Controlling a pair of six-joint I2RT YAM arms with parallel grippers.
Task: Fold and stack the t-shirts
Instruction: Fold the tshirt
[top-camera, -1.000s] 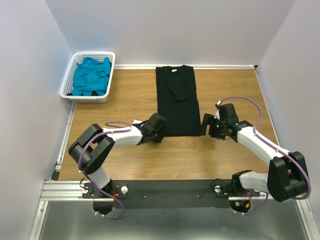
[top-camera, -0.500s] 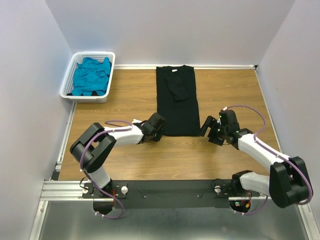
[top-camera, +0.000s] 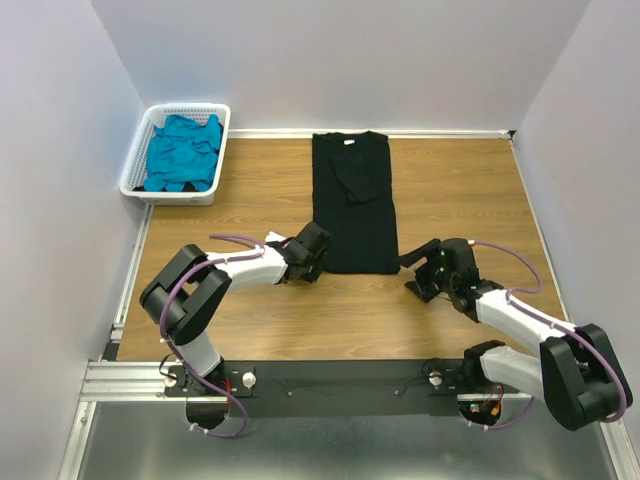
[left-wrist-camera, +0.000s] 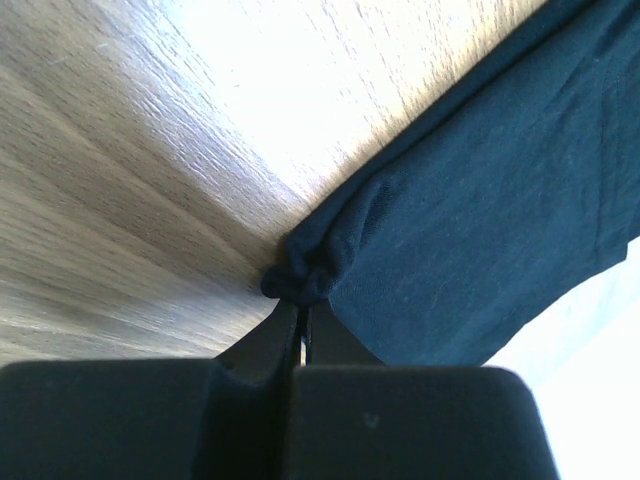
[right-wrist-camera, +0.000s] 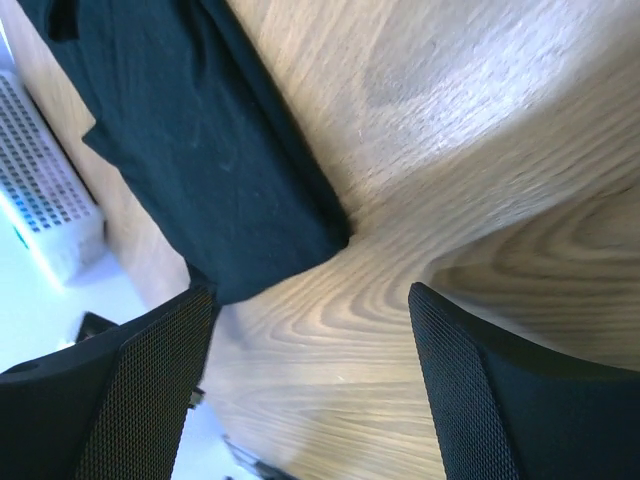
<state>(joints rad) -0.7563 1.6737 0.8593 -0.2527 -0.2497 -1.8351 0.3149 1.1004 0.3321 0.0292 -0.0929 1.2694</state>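
black t-shirt (top-camera: 352, 205) | left end effector (left-wrist-camera: 300, 322) pinching its corner | right end effector (right-wrist-camera: 310, 300) spread

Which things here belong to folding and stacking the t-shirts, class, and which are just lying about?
Belongs to the job:
black t-shirt, laid flat
teal t-shirt, crumpled
left gripper, pinching the black t-shirt's near corner
right gripper, open

Just there:
white basket, holding the teal t-shirt
wooden table
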